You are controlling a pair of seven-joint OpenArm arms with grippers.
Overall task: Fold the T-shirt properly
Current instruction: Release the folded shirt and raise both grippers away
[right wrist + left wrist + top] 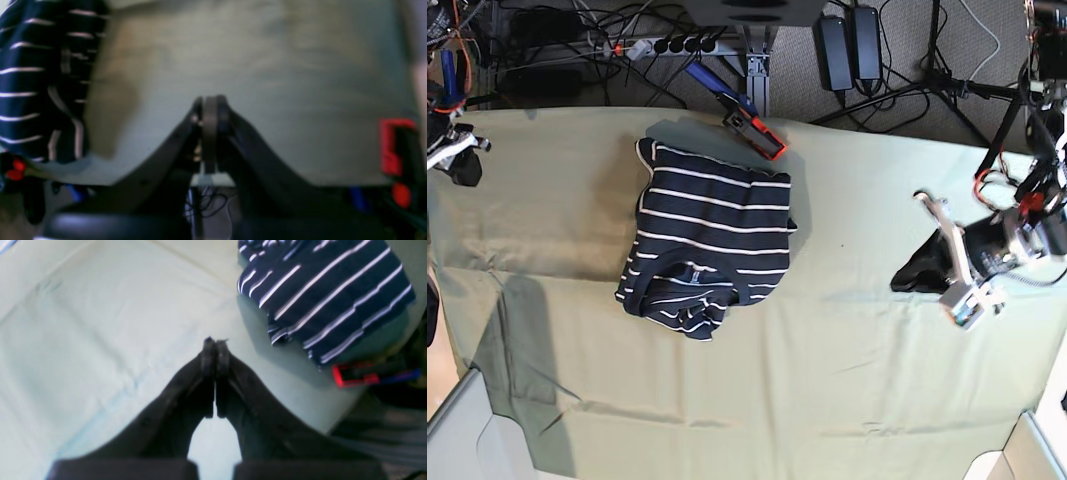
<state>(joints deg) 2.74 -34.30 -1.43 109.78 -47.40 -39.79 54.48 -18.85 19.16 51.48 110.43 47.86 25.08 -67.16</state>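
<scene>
Clenched black left gripper [216,344] hovering empty; dark navy white-striped soft T-shirt [320,296] lying folded ahead, off to its right.
Right gripper [209,103] also pinching nothing; shirt's long axis running toward the cloth's far edge; left arm looking nearer in base view.
</scene>
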